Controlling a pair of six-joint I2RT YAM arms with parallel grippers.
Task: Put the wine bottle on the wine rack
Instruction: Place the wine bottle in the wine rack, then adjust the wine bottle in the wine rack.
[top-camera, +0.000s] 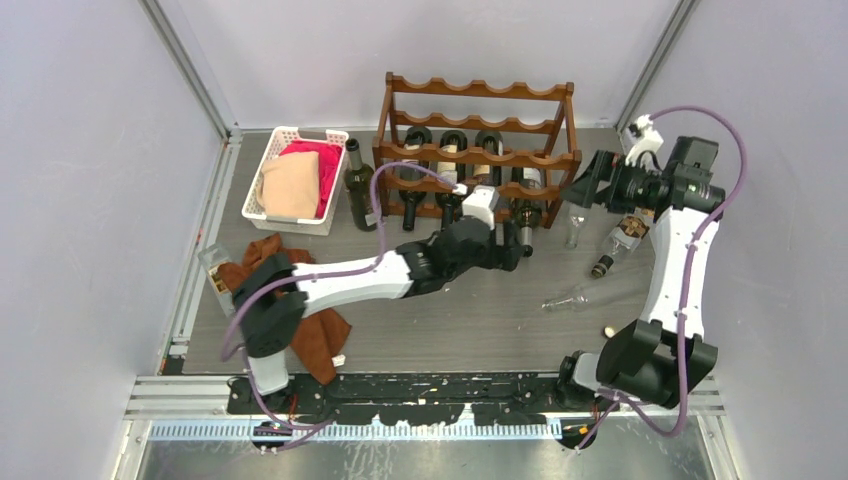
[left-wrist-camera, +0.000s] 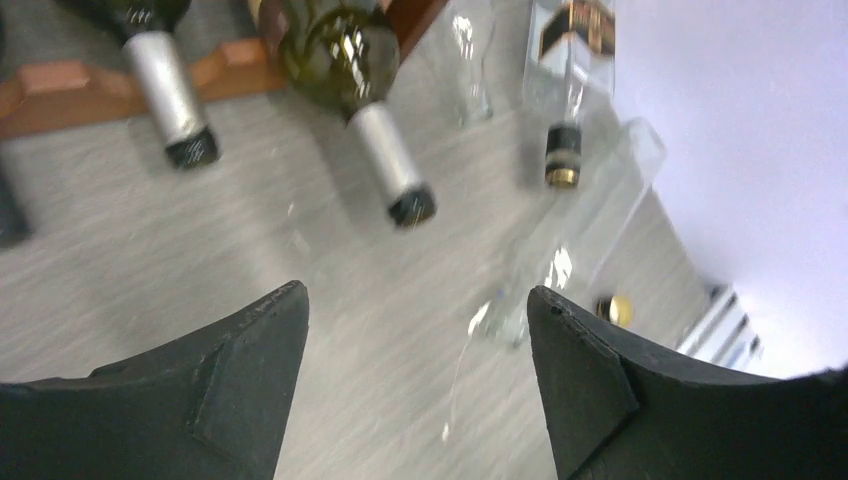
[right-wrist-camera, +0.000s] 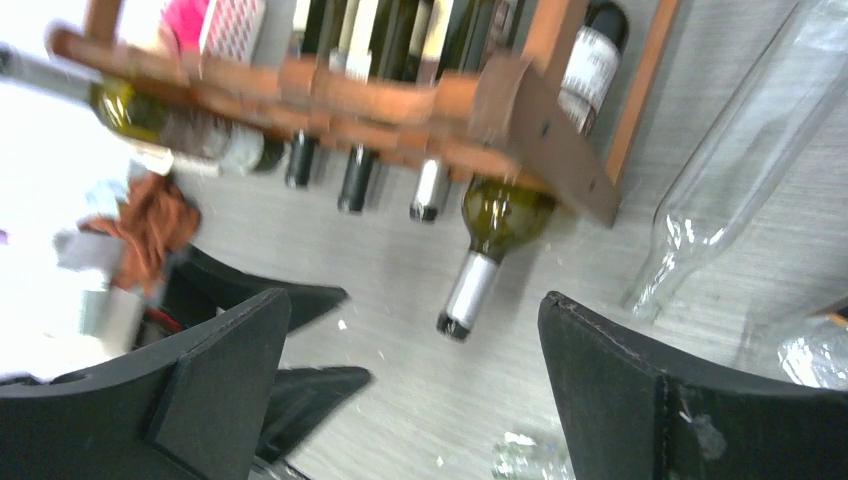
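The dark reddish-brown wine rack stands at the back middle, with several bottles lying in its lower tiers. A green wine bottle with a silver neck lies in the rack's bottom right slot, neck pointing to the front. My left gripper sits just in front of that neck, open and empty. My right gripper hovers by the rack's right end, open and empty. The left fingers show in the right wrist view.
Right of the rack are a clear bottle, a labelled clear bottle lying down, another clear bottle and a cork. A dark bottle stands by the white basket. A brown cloth lies front left.
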